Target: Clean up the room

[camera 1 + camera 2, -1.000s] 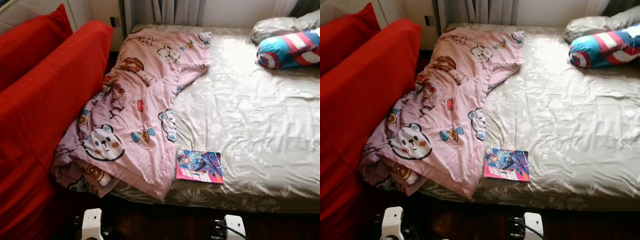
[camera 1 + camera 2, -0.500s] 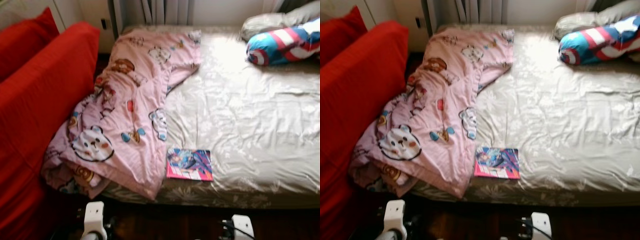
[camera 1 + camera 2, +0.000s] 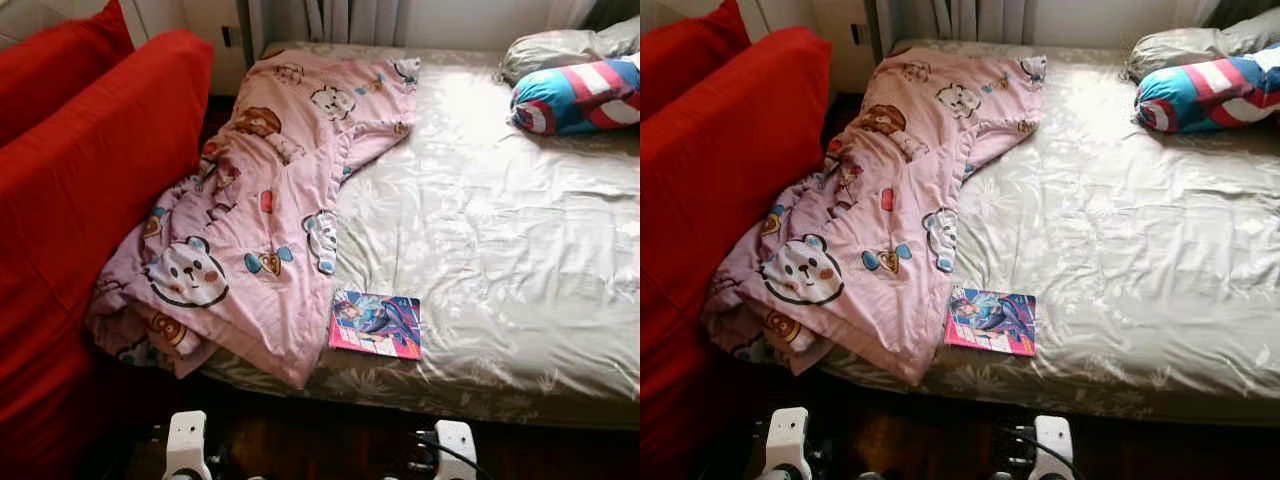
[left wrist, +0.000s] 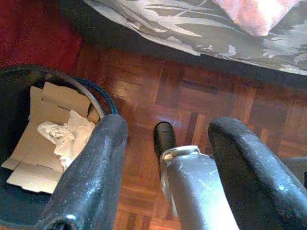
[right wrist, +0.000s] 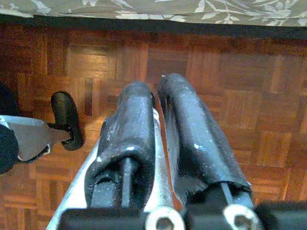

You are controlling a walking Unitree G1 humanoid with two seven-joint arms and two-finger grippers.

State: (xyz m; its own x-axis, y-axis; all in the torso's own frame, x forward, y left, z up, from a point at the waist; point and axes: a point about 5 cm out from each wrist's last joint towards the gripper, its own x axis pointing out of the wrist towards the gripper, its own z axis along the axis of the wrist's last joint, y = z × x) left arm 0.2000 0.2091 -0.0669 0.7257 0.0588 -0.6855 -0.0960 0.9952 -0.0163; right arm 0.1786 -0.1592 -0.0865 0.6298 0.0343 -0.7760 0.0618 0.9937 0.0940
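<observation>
We're in a bedroom of a home: a bed (image 3: 520,250) with a pale leaf-patterned cover takes up most of the scene, a pink cartoon-bear quilt (image 3: 250,230) rumpled over its left side and slumping off the near corner. At the head lie a grey pillow (image 3: 560,45) and a striped blue, red and white bolster (image 3: 580,95), a colourful book (image 3: 376,324) sits near the bed's front edge, and curtains (image 3: 350,18) hang behind. Red cushions (image 3: 90,170) stand at the left, there's wooden parquet floor (image 5: 230,62) below, and a dark waste bin (image 4: 29,124) holds cardboard and crumpled paper.
</observation>
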